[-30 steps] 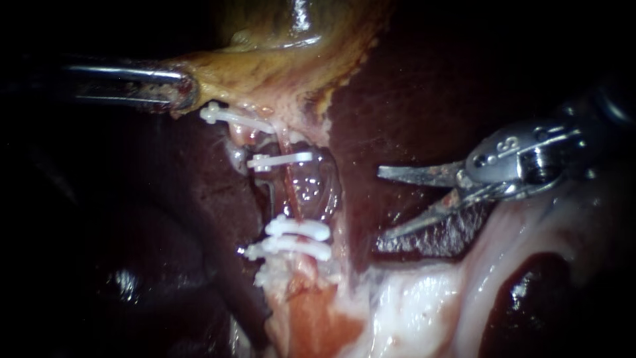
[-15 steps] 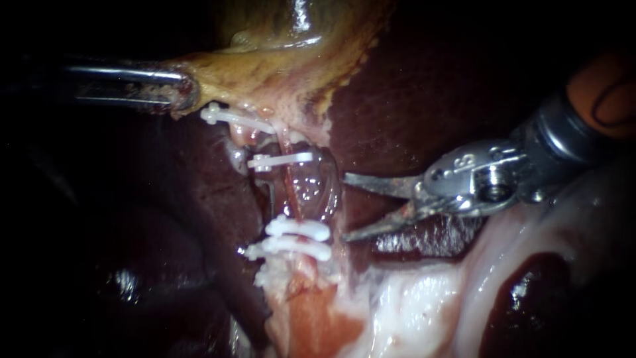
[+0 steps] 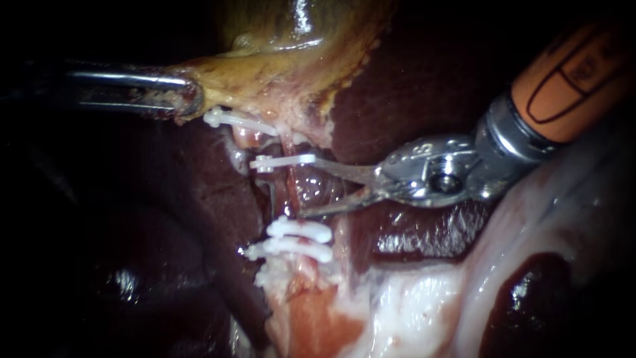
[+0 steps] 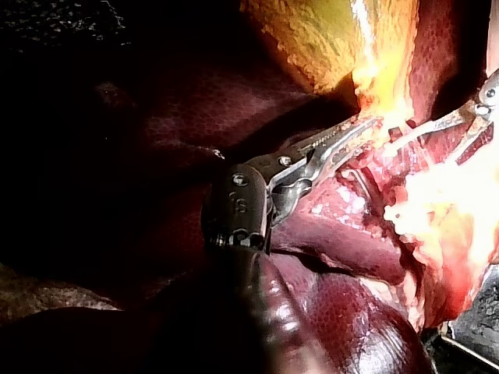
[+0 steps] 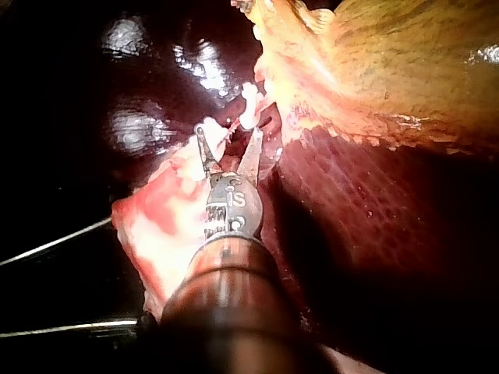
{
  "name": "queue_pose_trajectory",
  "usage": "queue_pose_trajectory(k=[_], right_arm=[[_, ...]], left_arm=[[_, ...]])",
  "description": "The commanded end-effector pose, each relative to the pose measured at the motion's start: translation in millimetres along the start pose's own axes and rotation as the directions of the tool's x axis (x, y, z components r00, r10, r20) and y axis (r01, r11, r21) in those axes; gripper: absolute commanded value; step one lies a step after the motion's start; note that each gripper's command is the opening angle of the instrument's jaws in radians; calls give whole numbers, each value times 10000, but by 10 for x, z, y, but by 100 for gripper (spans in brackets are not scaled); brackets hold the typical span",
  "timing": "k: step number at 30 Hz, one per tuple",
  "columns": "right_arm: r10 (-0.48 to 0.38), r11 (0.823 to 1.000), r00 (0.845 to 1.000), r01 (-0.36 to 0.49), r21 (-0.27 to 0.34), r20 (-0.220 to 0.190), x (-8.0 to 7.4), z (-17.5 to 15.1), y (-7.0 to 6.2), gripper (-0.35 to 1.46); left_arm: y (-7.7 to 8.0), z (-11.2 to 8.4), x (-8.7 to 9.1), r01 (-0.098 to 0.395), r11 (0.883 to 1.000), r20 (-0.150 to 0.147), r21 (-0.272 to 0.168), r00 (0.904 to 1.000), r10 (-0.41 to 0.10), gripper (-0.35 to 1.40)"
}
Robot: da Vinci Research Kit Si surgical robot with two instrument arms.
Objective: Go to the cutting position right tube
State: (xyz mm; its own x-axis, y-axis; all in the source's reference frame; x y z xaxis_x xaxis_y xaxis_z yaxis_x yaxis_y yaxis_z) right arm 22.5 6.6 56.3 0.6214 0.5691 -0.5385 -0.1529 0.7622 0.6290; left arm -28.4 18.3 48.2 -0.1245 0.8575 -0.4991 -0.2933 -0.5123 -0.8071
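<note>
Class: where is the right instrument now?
Endoscope view: the right instrument, jaws open, sits beside the tube, between the middle clip and the paired lower clips.

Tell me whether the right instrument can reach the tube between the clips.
Probably yes. The right instrument, blades open, has its tips at the tube between the upper clip and lower clips; nothing blocks it. The left instrument holds the gallbladder.

Lit brightest at the middle of the endoscope view, near black at the edges and corners. Wet glints on the gallbladder (image 3: pixel 298 20) and the liver (image 3: pixel 411 229); shine on the metal of the right instrument (image 3: pixel 308 187). In the left wrist view, washed out by glare ahead of the left instrument (image 4: pixel 365 126), deep shadow beside its shaft. In the right wrist view, bright spots on the dark liver.
</note>
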Motion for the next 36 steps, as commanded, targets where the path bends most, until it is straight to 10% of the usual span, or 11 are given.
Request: queue_pose_trajectory(k=[1,17,36], right_arm=[[27,10000,10000,-28,72,32,0,4,0,141],[452,9944,9989,-437,963,-131,-1,70,8,143],[1139,9604,9836,-730,2690,-1397,19,80,3,143]], left_arm=[[0,0,0,-3,10000,0,2,10000,3,-35],[0,0,0,-5,10000,7,-21,10000,5,-35],[1,0,0,-4,10000,7,-20,10000,4,-35]])
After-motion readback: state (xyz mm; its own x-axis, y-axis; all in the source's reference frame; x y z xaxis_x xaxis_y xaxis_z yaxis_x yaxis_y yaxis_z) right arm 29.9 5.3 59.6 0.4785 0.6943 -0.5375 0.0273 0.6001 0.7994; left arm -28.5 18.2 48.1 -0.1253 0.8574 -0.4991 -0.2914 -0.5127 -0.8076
